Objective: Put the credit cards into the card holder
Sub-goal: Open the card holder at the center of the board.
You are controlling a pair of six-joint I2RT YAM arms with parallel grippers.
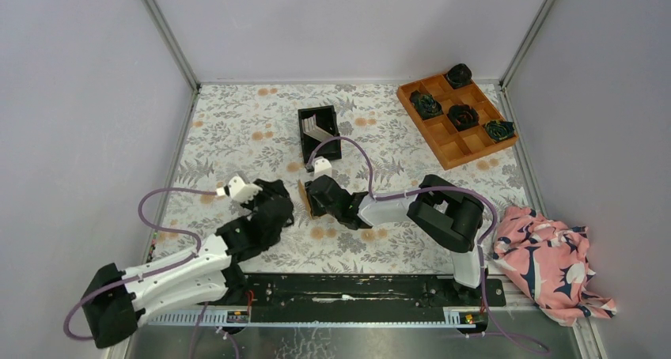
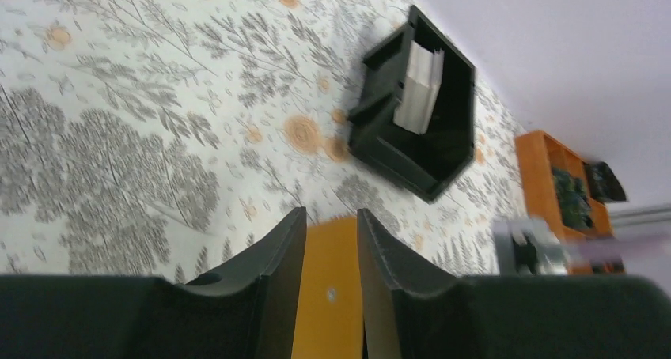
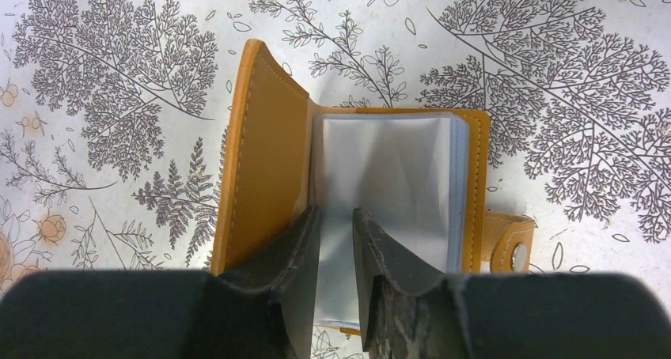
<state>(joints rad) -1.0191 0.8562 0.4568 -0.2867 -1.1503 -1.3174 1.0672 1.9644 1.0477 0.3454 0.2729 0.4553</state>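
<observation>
Currently the card holder (image 3: 269,161) is lying open on the table (image 1: 237,122). The right gripper (image 3: 336,214) is sitting narrowly parted over its clear pockets and the left gripper (image 2: 331,217) is moving in the air, clear of the orange cover; can't tell if the right one is pinching. The credit cards (image 2: 419,86) are sitting in the black bin (image 2: 443,149).

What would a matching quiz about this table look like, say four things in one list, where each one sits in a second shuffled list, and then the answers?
Things:
1. credit cards
2. card holder
3. dark rosettes
4. pink patterned cloth

Places:
A. at the near right edge of the table
B. inside the black bin
C. lying open mid-table, nearer the arms than the bin
D. in the orange tray at the far right corner

Pairs: 1-B, 2-C, 3-D, 4-A
</observation>
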